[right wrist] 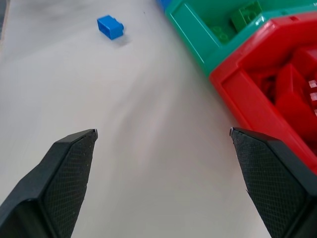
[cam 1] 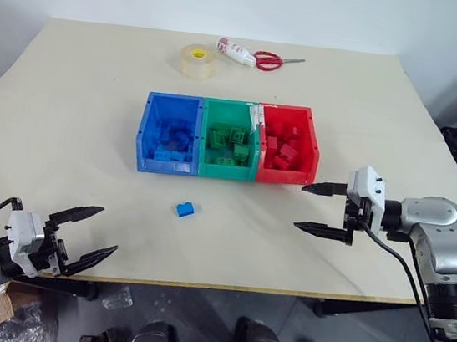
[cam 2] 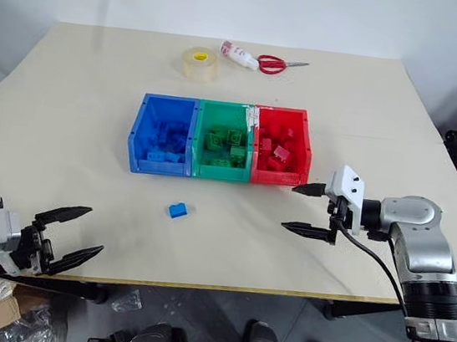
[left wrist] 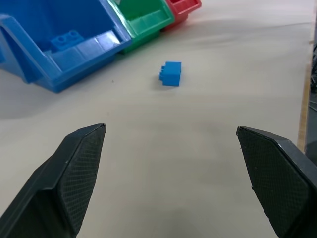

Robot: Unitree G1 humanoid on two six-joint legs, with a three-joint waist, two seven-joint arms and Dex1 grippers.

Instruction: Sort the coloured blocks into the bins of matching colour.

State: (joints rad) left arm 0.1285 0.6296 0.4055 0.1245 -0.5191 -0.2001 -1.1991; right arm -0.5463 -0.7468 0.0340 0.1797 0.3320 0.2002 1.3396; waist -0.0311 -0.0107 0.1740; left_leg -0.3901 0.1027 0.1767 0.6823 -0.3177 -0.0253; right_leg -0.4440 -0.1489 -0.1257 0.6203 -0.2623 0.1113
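Head views: the three joined bins sit mid-surface, blue bin (cam 1: pixel 168 133), green bin (cam 1: pixel 229 137) and red bin (cam 1: pixel 289 144) in a row, each with blocks of its own colour inside; a tape roll (cam 1: pixel 198 60), a glue tube (cam 1: pixel 236 51) and scissors (cam 1: pixel 272 60) lie near the far edge.
Loose block: one blue block (cam 1: pixel 185 209) lies on the bare surface (cam 1: pixel 75 117) between the bins and the near edge, in front of the blue and green bins.
Left wrist view: looks across the surface to that blue block (left wrist: pixel 171 73), with the blue bin's front wall to the left of it.
Right wrist view: red blocks (right wrist: pixel 292 89) close up in the red bin, a green block (right wrist: pixel 246 14) in the green one.
Left claw (cam 1: pixel 89 234): fingers wide apart, empty, at the near edge by the left corner (touching nothing).
Right claw (cam 1: pixel 323 209): fingers wide apart, empty, just in front of the red bin.
Hard to make out: how many blocks each bin holds.
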